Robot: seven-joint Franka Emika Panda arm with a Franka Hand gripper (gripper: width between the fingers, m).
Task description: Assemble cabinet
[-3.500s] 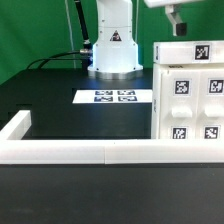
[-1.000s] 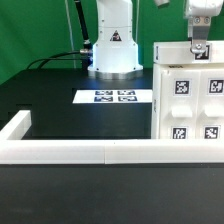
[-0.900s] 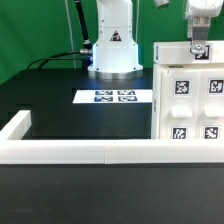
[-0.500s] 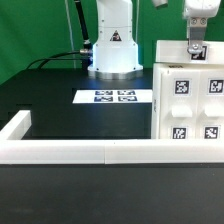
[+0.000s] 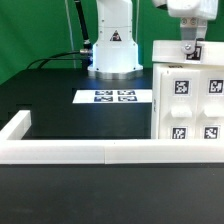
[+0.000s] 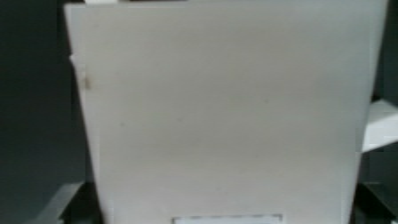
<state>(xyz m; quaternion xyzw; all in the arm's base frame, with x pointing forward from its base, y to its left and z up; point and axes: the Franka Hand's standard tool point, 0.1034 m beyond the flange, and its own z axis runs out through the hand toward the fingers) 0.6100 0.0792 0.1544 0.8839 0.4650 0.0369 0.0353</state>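
Reading the jaws: we find them partly open, closed on the cabinet; the gripper [image 5: 188,52] shows as a white and grey shape low over the cabinet's top edge.
Gripper position: we see it above the upper part of the cabinet [image 5: 190,95], toward the exterior view's right.
Change: compared with half a second ago, we find the gripper slightly further toward the exterior view's left and a little lower; 3.5 s ago it hung well above the cabinet.
Cabinet: it stands on the black table [image 5: 60,115] at the exterior view's right, its tagged drawer blocks facing the camera, unmoved across the frames.
Wrist view: we see a plain white cabinet face [image 6: 214,110] filling most of the picture.
Marker board [image 5: 113,97]: flat on the table, beside the cabinet.
Rail [image 5: 70,152]: low white border along the table's near edge.
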